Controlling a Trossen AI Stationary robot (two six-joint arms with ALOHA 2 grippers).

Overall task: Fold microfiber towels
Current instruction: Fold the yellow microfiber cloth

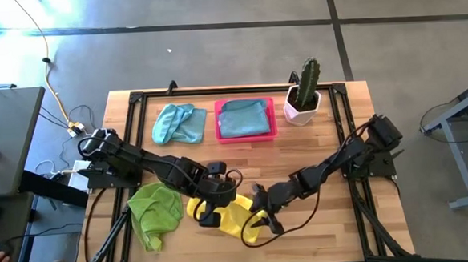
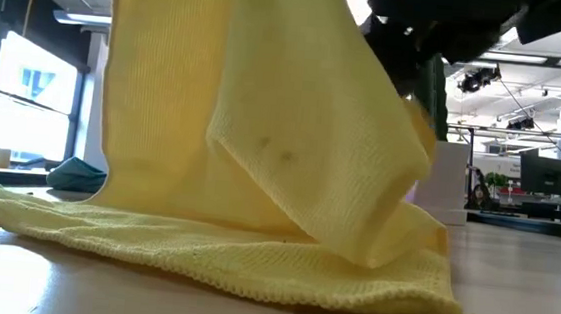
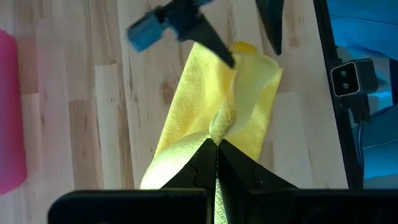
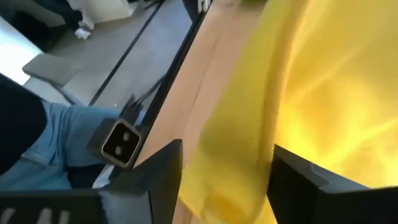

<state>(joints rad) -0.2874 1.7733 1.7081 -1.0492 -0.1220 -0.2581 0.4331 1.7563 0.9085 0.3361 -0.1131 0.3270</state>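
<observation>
We have the left gripper (image 3: pixel 217 144) clamped tight on a raised fold of the yellow microfiber towel (image 1: pixel 232 218) near the table's (image 1: pixel 332 158) front edge; just beside it, our right gripper (image 4: pixel 227 171) straddles the same towel's edge, fingers (image 4: pixel 158 171) apart

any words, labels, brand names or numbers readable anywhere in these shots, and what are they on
None can be read in any view.
Yellow microfiber towel: plain cloth, no tag showing.
Rigid pink rectangular tray, white square plant pot, wooden table: no print visible.
Small black camera block on the table's frame: no marking legible.
Far monitors in the room behind, low view: too small to read.
</observation>
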